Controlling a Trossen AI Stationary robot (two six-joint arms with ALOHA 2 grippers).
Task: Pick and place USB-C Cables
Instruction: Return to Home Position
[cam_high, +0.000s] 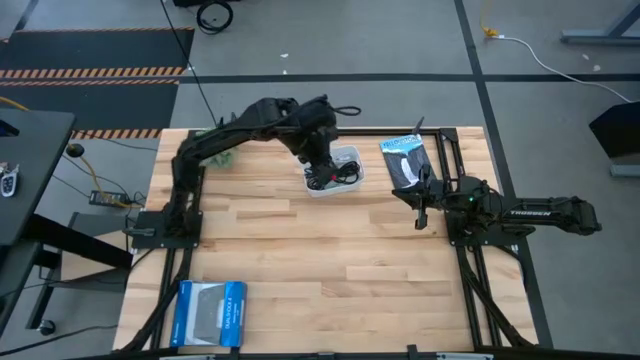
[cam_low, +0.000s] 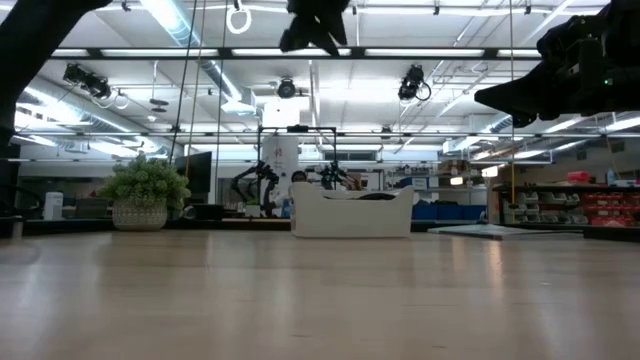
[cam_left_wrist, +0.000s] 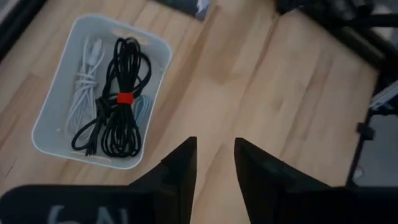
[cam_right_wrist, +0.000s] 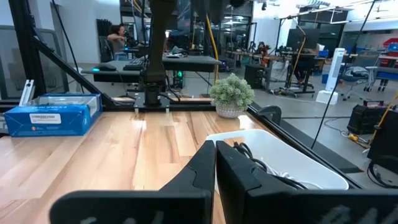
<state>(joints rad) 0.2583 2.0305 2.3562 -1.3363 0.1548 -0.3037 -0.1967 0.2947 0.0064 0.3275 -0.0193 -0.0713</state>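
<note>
The light wooden table (cam_high: 330, 260) carries a white rectangular plastic bin (cam_left_wrist: 163, 53) just below the left gripper (cam_left_wrist: 216, 144), whose fingers stand apart and empty. The bundled USB-C cables (cam_left_wrist: 118, 118) all lie inside it. The right gripper (cam_right_wrist: 216, 146), fingers pressed together, hangs beside the bin.

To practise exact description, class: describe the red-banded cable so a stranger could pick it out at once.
On the wooden table stands one white bin. Bundled cables lie in it; the wanted one is the black cable on top, the only one with a red band round its middle.
</note>
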